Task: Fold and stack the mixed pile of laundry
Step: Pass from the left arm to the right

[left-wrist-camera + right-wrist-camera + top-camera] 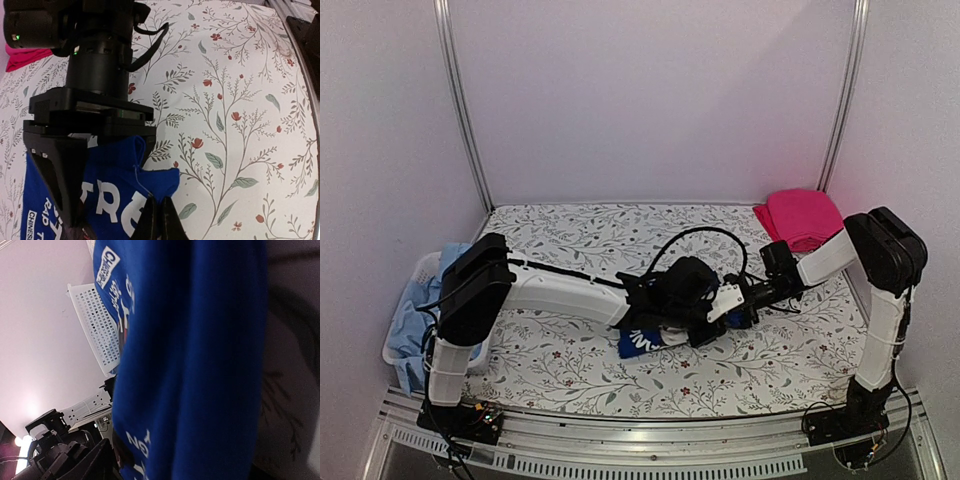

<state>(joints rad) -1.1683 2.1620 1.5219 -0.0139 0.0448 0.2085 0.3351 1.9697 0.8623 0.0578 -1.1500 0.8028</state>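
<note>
1. Royal-blue shirt (155, 182): soft matt cloth, creased, with flat white print.
2. Pink garment (802, 215), upper right: matt cloth too.
3. Worktop cover (580, 235): smooth, matt, floral-printed.
4. Basket (97, 325): white perforated plastic, slight sheen.
5. Front rail (650, 440): pale, dull metal.

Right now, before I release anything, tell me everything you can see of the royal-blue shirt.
The royal-blue shirt is soft, thin-looking cloth with white block lettering. It lies bunched and partly folded on the floral table cover, near the front middle. From above, both arms hide most of it. The left gripper is shut at its near corner, apparently pinching the edge. The right gripper straddles the printed part, open, with cloth humped up between its jaws.
</note>
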